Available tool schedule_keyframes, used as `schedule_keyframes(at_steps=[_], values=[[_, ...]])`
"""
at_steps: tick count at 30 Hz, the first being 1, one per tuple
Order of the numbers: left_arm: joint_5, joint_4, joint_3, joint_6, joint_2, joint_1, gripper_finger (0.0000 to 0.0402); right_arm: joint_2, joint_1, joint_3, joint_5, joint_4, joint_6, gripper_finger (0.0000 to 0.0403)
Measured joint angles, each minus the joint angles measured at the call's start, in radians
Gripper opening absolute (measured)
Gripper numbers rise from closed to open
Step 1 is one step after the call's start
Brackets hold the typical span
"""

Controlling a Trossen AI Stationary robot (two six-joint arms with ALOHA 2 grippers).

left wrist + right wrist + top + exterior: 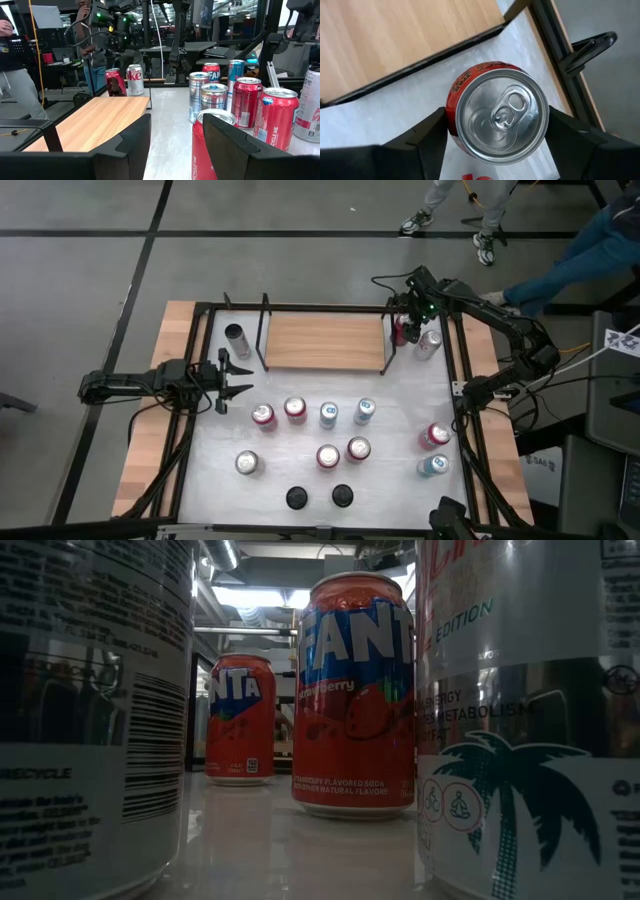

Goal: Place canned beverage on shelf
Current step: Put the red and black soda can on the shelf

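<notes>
The shelf (325, 340), a light-wood board with black rods at its ends, lies at the table's far middle. Just off its right end a red can (400, 330) stands upright on the white tabletop. My right gripper (403, 325) reaches down over this can and is shut on it; the right wrist view shows the can's silver top (500, 115) between the two fingers, with the shelf's board (395, 35) beside it. My left gripper (240, 380) waits level at the table's left, fingers apart and holding nothing. My right gripper pinches the red can between its two fingers, one on each side of the can's wall just below the top rim (451, 120). The fingers come steeply from above. The can stays upright; in the left wrist view its base (115, 92) looks level with the neighbouring can's.
A silver Diet Coke can (430, 340) stands close to the right of the held can. Several cans (310, 415) fill the table's middle and right, one silver can (237, 338) stands left of the shelf. A black frame rail (455, 380) borders the right side. People's legs (480, 220) show beyond the far edge.
</notes>
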Motion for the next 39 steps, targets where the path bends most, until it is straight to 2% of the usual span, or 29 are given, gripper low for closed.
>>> schedule_keyframes(at_steps=[19,31,39], values=[[0.000,0.000,0.000,0.000,0.000,0.000,0.0174,-0.005,0.000,0.233,0.042,-0.206,-0.002,0.0275],[0.000,0.000,0.000,0.000,0.000,0.000,0.0174,-0.006,0.000,0.423,0.126,-0.339,-0.003,0.0275],[0.000,0.000,0.000,0.000,0.000,0.000,0.0174,-0.006,0.000,0.562,0.128,-0.386,0.002,0.0276]])
